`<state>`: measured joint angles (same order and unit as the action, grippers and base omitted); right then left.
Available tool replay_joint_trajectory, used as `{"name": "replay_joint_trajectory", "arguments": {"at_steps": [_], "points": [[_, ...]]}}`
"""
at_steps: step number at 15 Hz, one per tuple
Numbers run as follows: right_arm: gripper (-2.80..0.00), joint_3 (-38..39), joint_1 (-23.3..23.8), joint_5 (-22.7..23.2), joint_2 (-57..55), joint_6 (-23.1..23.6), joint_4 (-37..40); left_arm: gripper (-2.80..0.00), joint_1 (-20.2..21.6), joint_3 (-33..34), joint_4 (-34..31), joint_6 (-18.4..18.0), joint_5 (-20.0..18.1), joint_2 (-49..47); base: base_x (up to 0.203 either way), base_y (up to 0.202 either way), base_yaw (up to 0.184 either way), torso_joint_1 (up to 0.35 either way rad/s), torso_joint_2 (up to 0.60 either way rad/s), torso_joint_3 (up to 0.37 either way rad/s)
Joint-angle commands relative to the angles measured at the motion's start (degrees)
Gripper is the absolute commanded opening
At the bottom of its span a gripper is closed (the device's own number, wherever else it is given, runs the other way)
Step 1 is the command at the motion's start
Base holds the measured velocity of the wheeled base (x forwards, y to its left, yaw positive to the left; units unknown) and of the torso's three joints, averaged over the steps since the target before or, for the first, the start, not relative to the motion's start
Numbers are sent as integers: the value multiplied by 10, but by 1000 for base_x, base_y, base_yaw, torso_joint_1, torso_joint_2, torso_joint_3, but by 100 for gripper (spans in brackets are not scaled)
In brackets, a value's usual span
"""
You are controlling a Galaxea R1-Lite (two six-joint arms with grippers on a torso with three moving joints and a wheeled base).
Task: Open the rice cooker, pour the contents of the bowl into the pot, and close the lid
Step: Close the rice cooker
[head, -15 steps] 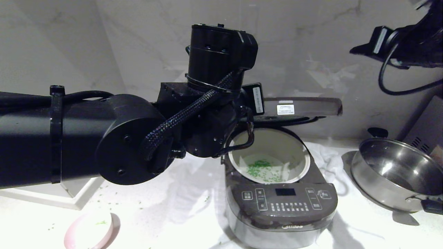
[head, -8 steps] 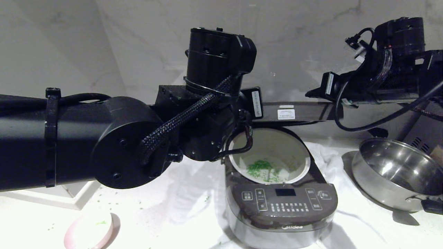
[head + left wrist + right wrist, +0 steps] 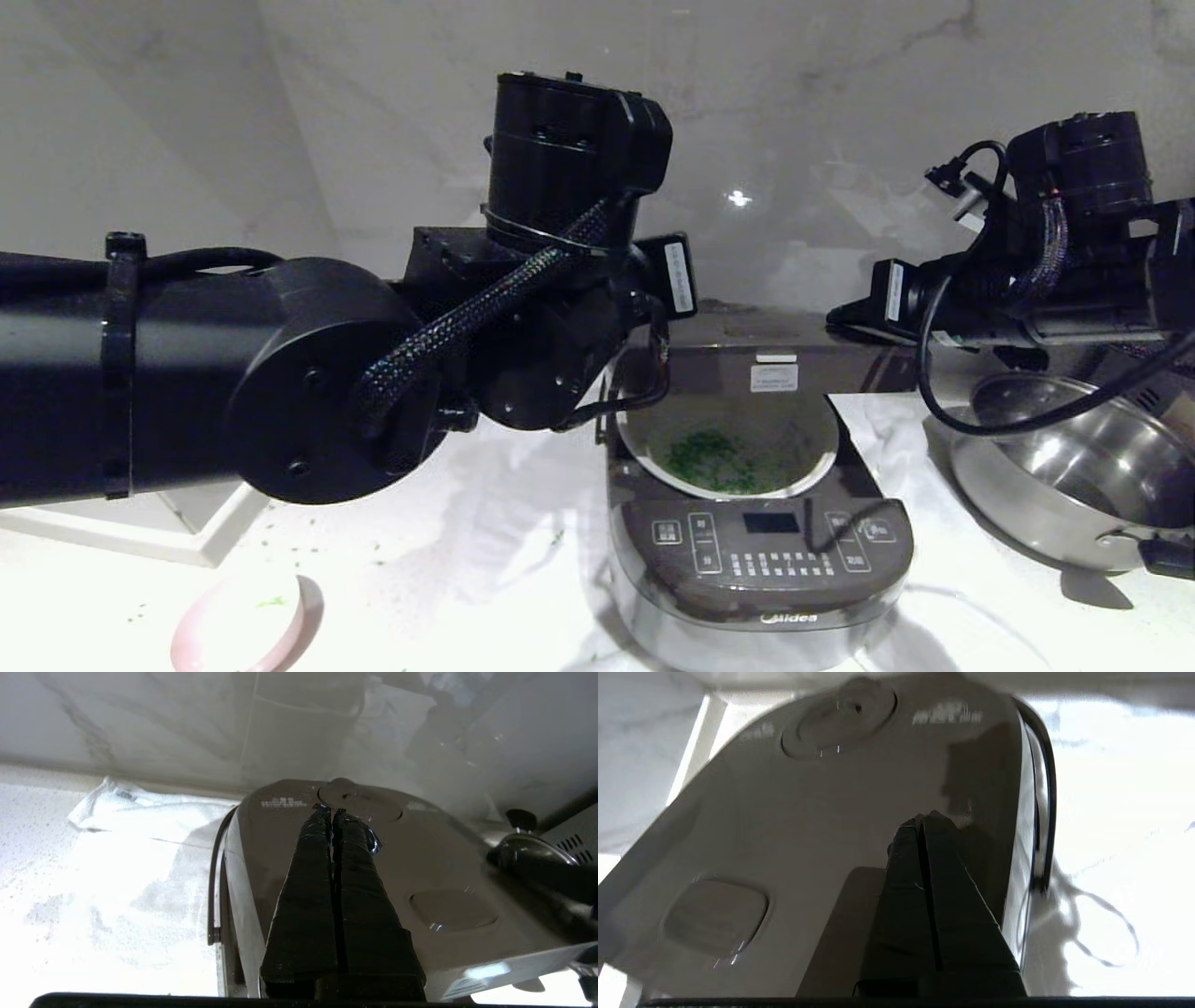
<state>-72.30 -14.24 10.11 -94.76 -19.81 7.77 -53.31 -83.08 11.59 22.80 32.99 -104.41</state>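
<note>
With lid half lowered over cooker at lower centre, both claws rest on its top, pinched tight and holding nothing: left gripper, right gripper. Green bits lie in the pot. Bowl sits lower left, pan right.
</note>
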Motion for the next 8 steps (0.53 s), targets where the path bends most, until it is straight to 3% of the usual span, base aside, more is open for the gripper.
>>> {"name": "replay_joint_trajectory", "arguments": {"at_steps": [1,4,6,8], "points": [[-280,36,-1,1,36,-1,3,-280,1,-1,-12,-1,1,1,0,0,0,0,0,0],[-280,74,-1,1,72,-1,3,-280,0,22,-78,-1,-18,-2,0,0,0,0,0,0],[-280,94,-2,1,95,-7,4,-280,0,51,-83,-1,-61,2,0,0,0,0,0,0],[-280,112,-2,2,111,-15,4,-280,3,67,-82,-1,-68,-8,0,0,0,0,0,0]]}}
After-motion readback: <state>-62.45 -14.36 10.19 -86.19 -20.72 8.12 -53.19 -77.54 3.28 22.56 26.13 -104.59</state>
